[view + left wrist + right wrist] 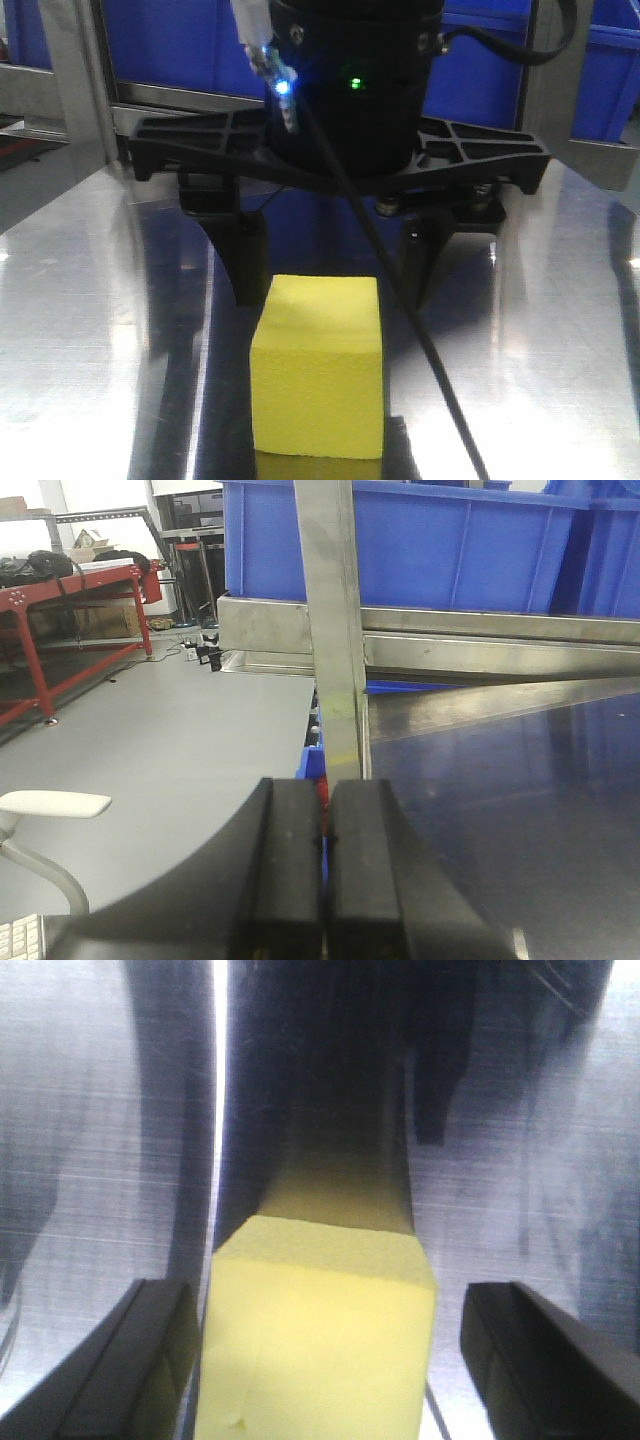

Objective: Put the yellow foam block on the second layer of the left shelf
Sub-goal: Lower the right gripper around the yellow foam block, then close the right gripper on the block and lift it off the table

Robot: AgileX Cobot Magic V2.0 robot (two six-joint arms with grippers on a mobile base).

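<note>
- Two tools show, and only the right tool (335, 295) is at work. Its jaws are spread and released, one on each side of the block (318, 370).
- The block stands upright on its own base on the shiny metal table top; nothing is lifting it.
- In the right wrist view one finger (150, 1350) is just beside a yellow face and the other is clear of it, so the block sits off-centre in the gap.
- That fits either a block set down and let go or one about to be gripped, and the pictures do not settle which.
- The left tool (323, 800) is clenched on nothing. It sits near a steel post (335, 630) facing the blue bins (450, 540), probably parked out of the way.
- A black cable (420, 350) slants down just beside the block and could brush it.
</note>
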